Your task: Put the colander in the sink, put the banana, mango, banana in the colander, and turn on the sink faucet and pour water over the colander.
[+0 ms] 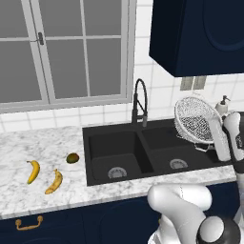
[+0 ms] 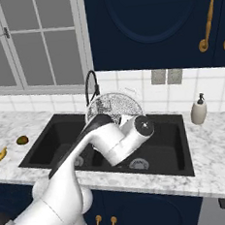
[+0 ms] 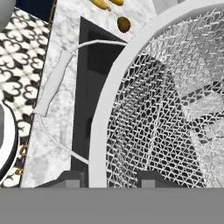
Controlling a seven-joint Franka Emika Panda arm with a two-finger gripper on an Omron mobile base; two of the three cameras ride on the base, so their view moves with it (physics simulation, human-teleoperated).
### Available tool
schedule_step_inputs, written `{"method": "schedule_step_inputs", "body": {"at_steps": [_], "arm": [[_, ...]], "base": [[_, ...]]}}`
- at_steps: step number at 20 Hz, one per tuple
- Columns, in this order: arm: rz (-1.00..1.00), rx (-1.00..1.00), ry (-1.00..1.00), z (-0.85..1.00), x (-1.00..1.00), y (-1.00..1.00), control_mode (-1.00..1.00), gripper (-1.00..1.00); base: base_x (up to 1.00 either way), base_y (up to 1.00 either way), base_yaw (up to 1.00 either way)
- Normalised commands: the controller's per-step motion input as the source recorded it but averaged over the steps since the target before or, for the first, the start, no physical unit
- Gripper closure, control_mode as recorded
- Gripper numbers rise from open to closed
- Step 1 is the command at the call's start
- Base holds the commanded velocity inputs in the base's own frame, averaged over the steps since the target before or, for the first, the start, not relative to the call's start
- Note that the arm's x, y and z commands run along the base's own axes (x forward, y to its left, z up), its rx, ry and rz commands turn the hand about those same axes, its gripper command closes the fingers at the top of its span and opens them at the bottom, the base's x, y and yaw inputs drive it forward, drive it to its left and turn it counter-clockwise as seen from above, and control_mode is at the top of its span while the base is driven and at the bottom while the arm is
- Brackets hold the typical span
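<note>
1. Holding the colander (image 1: 196, 120) by its rim, the claw (image 3: 113, 177) has its two dark tips narrowed on either side of the white edge, one inside the mesh and one outside.
2. That colander hangs tilted on edge above the right basin of the sink (image 1: 119, 152), clear of the basin floor; its open face turns toward the left base camera.
3. What the coming move turns on, as I judge it: the basin floor lies straight below the colander — a lowering and levelling would seat it near the right drain (image 1: 178, 163).
4. The sink faucet (image 1: 139, 102) stands behind the divider, just left of the colander.
5. Well apart on the marble table (image 1: 43, 147), left of the sink, lie two bananas (image 1: 33, 171) (image 1: 55, 181) and the mango (image 1: 72, 157).
6. Hidden: in the right base view the forearm covers the colander's lower part, and the claw's contact cannot be made out from either base view.
</note>
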Motion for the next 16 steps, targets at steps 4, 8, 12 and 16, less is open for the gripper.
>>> {"method": "schedule_step_inputs", "body": {"at_steps": [4,8,12,16], "arm": [[0.14,-0.07,0.0,0.13,0.0,1.0,-1.0,1.0],[0.02,-0.18,0.0,0.13,0.0,1.0,-1.0,1.0],[0.0,-0.22,0.0,0.02,0.0,1.0,-1.0,1.0],[0.0,-0.22,0.01,0.0,0.09,0.99,-1.0,1.0]], "base": [[0.0,0.0,0.0],[0.0,0.0,0.0],[0.0,0.0,0.0],[0.0,0.0,0.0]]}}
